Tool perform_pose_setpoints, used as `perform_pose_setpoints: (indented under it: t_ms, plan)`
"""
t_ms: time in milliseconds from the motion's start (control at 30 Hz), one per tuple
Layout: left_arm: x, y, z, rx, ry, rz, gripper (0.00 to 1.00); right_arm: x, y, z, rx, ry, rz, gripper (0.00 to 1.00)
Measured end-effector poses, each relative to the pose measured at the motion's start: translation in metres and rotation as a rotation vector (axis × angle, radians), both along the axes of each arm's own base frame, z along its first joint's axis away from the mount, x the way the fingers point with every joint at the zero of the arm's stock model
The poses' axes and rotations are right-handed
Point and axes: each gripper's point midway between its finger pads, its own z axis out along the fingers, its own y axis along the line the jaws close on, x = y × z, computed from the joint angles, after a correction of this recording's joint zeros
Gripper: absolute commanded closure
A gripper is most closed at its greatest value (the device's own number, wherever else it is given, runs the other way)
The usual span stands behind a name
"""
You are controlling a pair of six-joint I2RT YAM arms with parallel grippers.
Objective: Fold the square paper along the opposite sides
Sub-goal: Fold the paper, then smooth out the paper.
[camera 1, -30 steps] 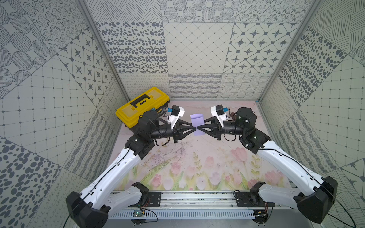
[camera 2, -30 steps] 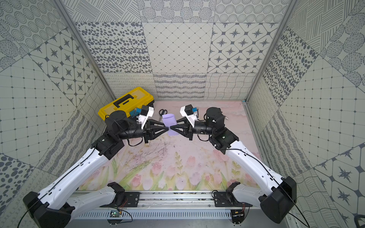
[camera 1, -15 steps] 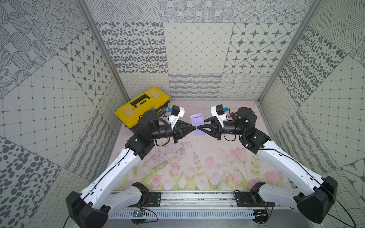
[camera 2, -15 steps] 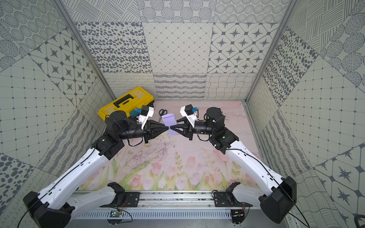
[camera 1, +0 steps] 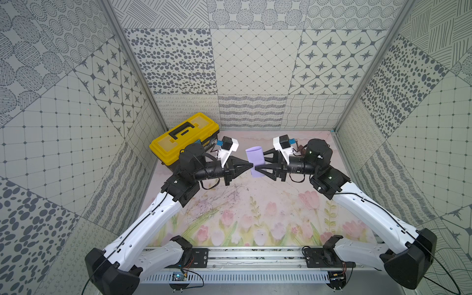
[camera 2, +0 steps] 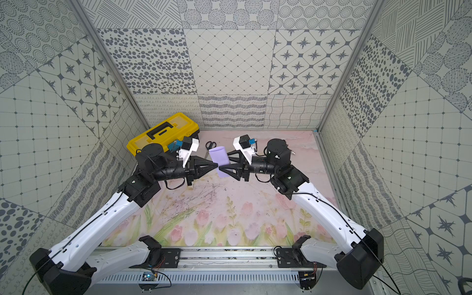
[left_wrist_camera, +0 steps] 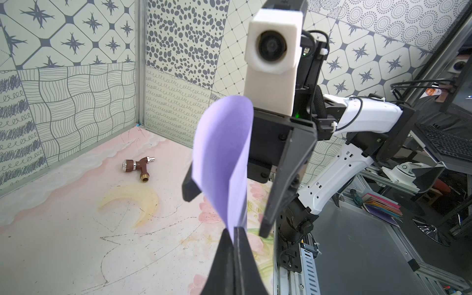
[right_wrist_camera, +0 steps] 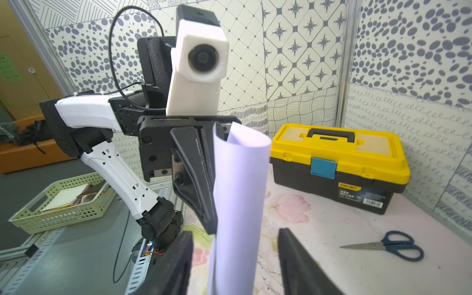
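Above the table point(camera 1: 255, 204), near the yellow toolbox point(camera 1: 184, 138), the square paper point(camera 1: 255, 158) hangs looped in mid-air. My left gripper point(left_wrist_camera: 234, 231) pinches its joined edges; my right gripper point(right_wrist_camera: 233, 232) stands open astride it. I should check those edges align before flattening the loop.

One square paper point(camera 1: 255, 156), one yellow toolbox point(camera 1: 184, 138), one pair of scissors point(right_wrist_camera: 390, 246), one small brown fitting point(left_wrist_camera: 139, 167), probably a tap valve, and two robot arms: left arm point(camera 1: 153, 219), right arm point(camera 1: 370, 217).
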Motion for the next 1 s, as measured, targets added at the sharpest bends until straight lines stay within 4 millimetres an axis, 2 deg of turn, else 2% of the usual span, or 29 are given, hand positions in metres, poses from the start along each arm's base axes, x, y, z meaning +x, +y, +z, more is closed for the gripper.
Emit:
perform_pose_setpoints:
  t_ms: [133,300,433,633,1000]
  plan:
    - [0.002,0.0,0.0,0.006,-0.011,0.005,1.0,-0.001,-0.004,0.003,-0.001,-0.016,-0.017,0.18]
    - [0.003,-0.003,0.011,0.013,-0.039,-0.015,1.0,-0.009,-0.02,0.016,0.007,-0.056,-0.037,0.19]
    - [-0.002,-0.005,0.024,0.016,-0.071,-0.053,1.0,-0.015,-0.031,0.025,0.012,-0.077,-0.029,0.22]
    - [-0.011,-0.007,0.038,0.032,-0.101,-0.115,1.0,-0.023,-0.03,0.028,-0.002,-0.064,0.018,0.28]
    - [-0.014,-0.013,0.027,0.086,-0.061,-0.179,1.0,-0.02,-0.023,0.027,-0.012,-0.012,0.064,0.43]
